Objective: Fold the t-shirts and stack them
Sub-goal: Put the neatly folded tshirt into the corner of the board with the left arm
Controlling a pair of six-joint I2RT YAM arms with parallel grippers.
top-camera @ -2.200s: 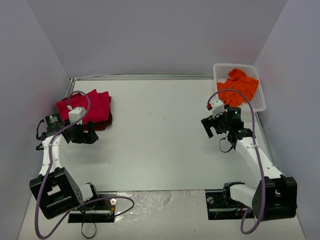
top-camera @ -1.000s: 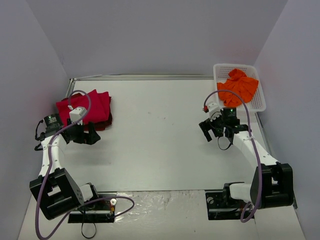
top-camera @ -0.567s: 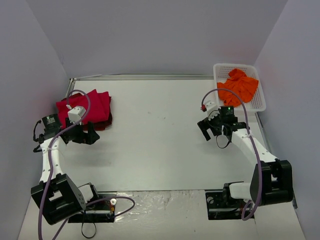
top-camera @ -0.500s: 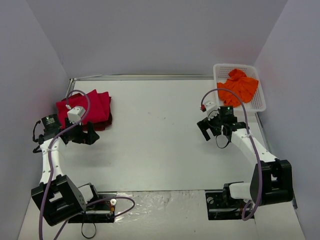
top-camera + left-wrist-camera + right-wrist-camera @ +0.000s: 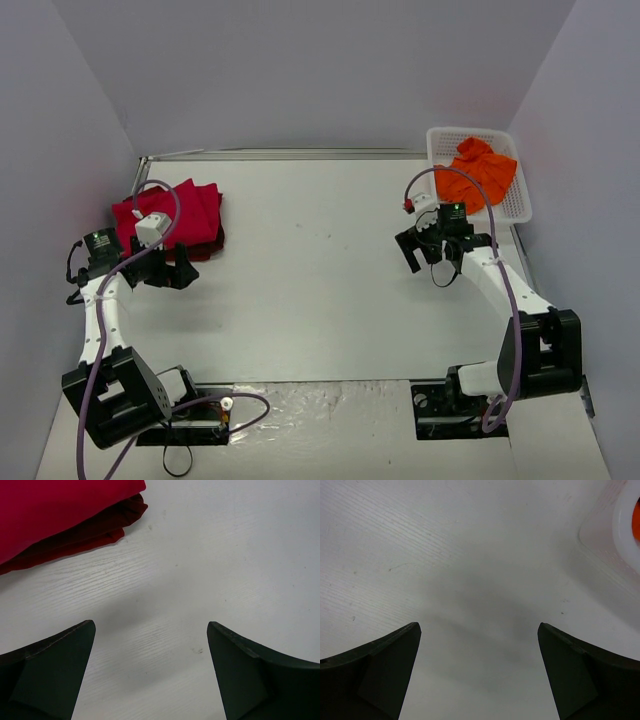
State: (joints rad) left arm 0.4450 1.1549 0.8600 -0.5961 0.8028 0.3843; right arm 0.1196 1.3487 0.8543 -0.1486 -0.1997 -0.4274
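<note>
The red t-shirt (image 5: 55, 510) is seen folded on the maroon t-shirt (image 5: 125, 511), long edge slanting ahead-left of the left gripper (image 5: 150, 630) — it and the right gripper (image 5: 479, 630) are spread wide — nothing is gripped

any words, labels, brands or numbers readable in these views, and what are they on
No text can be read anywhere.
The red t-shirt, orange t-shirt, white basket and table carry no print.
Any marking on the left arm or right arm is too small to read.
</note>
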